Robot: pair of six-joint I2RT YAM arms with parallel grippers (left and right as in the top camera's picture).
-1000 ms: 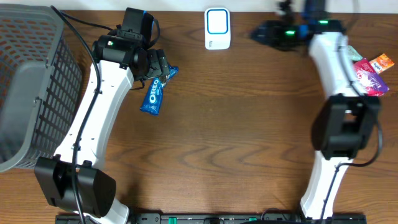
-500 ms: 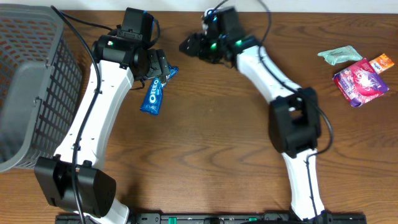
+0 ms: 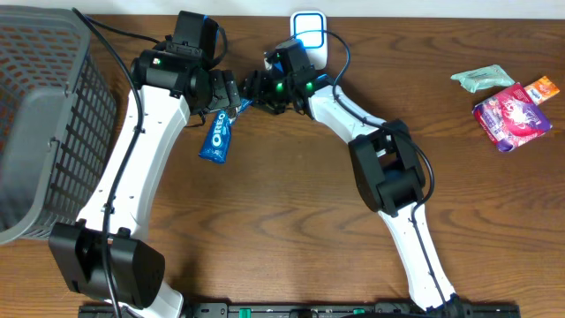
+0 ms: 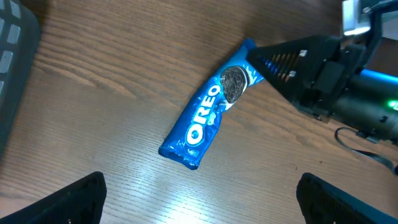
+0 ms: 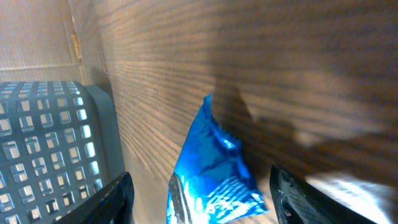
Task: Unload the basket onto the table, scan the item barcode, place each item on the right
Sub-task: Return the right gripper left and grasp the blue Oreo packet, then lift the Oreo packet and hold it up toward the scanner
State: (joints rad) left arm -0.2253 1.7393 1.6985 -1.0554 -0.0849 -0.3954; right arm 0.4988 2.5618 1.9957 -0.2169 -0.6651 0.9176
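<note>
lying flat, the oreo pack (image 5: 211,180) reaches between the right fingers (image 5: 109,202).

Brown wood-grain table (image 3: 291,230), pale glare on the wood, grey mesh basket (image 3: 35,115) at its left edge

The Oreo pack (image 4: 208,121) is bright blue with white lettering. The desk (image 3: 291,212) is brown wood grain; the basket (image 3: 84,115) is grey mesh.

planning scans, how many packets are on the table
4: the Oreo pack left of centre; a pale green packet, a purple packet and an orange packet clustered at the right edge. Others may be hidden.
</note>
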